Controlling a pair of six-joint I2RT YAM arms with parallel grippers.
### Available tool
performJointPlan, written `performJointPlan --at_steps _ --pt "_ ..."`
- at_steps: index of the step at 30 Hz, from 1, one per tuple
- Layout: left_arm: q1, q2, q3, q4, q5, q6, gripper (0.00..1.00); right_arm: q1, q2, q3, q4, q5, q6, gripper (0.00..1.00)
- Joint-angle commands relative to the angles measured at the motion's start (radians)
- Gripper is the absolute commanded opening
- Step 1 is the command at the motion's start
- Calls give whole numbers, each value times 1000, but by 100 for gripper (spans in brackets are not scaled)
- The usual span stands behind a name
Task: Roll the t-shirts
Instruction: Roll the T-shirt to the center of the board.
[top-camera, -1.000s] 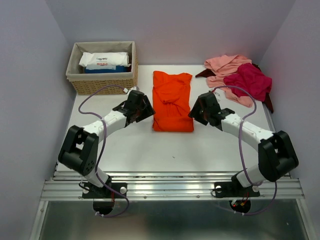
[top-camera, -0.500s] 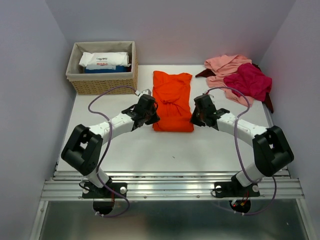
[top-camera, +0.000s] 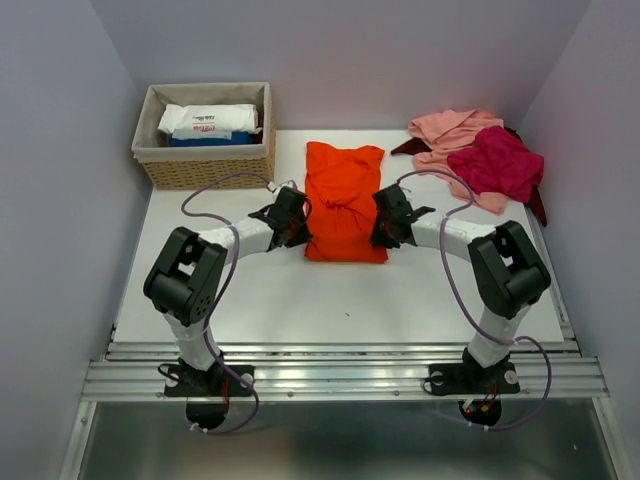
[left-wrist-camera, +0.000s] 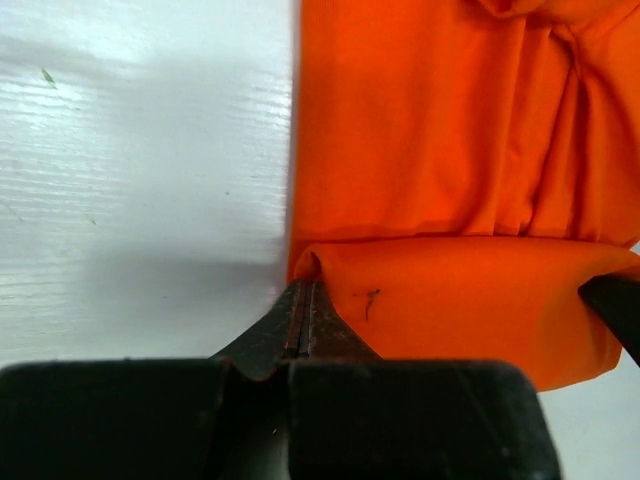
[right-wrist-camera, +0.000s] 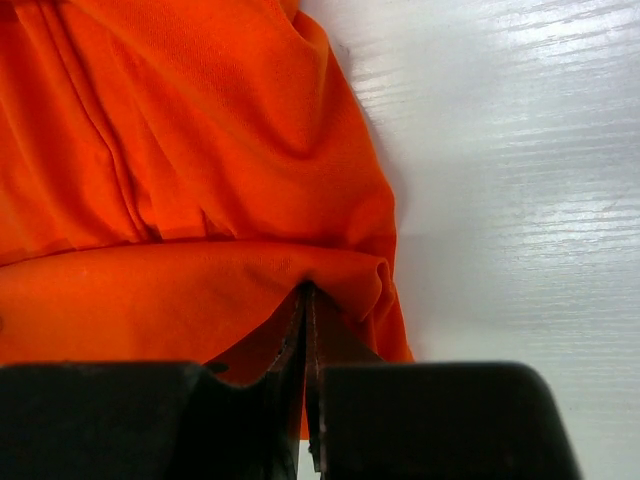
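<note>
Left gripper (left-wrist-camera: 303, 292) and right gripper (right-wrist-camera: 305, 296) are each pressed together, pinching opposite side edges of the folded bright orange-red cloth t-shirt (top-camera: 345, 195). It lies mid-way across the white table (top-camera: 300, 300), probably so its near end lifts evenly for rolling.

The orange t-shirt (top-camera: 345, 195), salmon-pink shirt (top-camera: 447, 130) and magenta shirt (top-camera: 497, 162) are seen plain, unpatterned. The basket (top-camera: 205, 168) is woven in tan; the table (top-camera: 300, 290) is finished white.
</note>
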Motion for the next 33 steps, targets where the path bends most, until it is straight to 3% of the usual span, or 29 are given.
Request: performJointPlan --at_steps 1,7,11,12,13,16,23,33 --pt "7 -88 -4 31 -31 56 0 -5 -71 2 12 26 -18 6" --pt "5 -237 -45 16 -39 76 0 -5 -223 -59 -5 40 -4 11" --pt "7 -320 -97 -15 -39 21 30 -37 -291 -113 -5 23 10 35" --pt "7 -331 -131 -5 -24 12 43 -37 -308 -139 -7 16 13 38" --pt "7 -348 -148 5 18 4 45 -47 -315 -150 -7 -4 13 46" --pt "2 -352 -231 77 96 -18 56 -47 -312 -184 -4 -52 13 52" --pt "-10 -311 -302 138 135 -25 57 -47 -282 -231 29 -122 13 51" --pt "-13 -265 -306 204 144 -28 52 -47 -205 -219 73 -150 11 41"
